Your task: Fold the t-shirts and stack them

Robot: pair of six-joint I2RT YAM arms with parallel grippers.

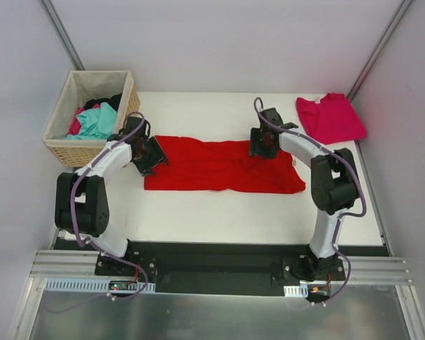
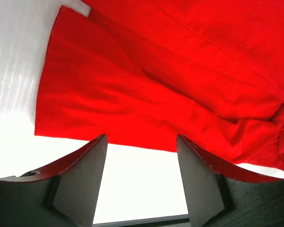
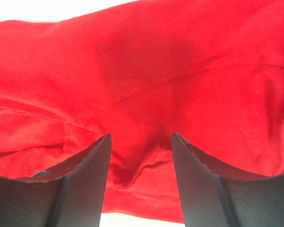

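Red t-shirt [image 1: 223, 166] lies mid-table as a long flat band running left to right, its near edge roughly straight and its far edge wavier. Fabric is soft matte knit with shallow creases and a seam line showing in the wrist views; layers overlap at the left end.

Left gripper [image 1: 150, 154] sits at the shirt's left short edge. Jaws are apart with nothing between them: the left wrist view shows bare white table [image 2: 142, 179] in the gap and the cloth hem just past the fingertips. Fingers [image 2: 80, 184] are dark, matte and wedge-shaped.

Right gripper [image 1: 261, 147] is over the far edge of the shirt, toward its right end. Jaws are apart and low on the cloth, with a small pucker of red fabric between them, not clamped.

Pink t-shirt [image 1: 331, 118] is folded to a rough square at the far right corner, well apart from the red one and near the right wall. Woven wicker basket [image 1: 60, 142], lined with cloth, stands at the far left corner just beside the left arm; teal, pink and dark clothes sit inside.

Open white tabletop runs in front of the shirt to the near edge, with a narrower strip behind it.
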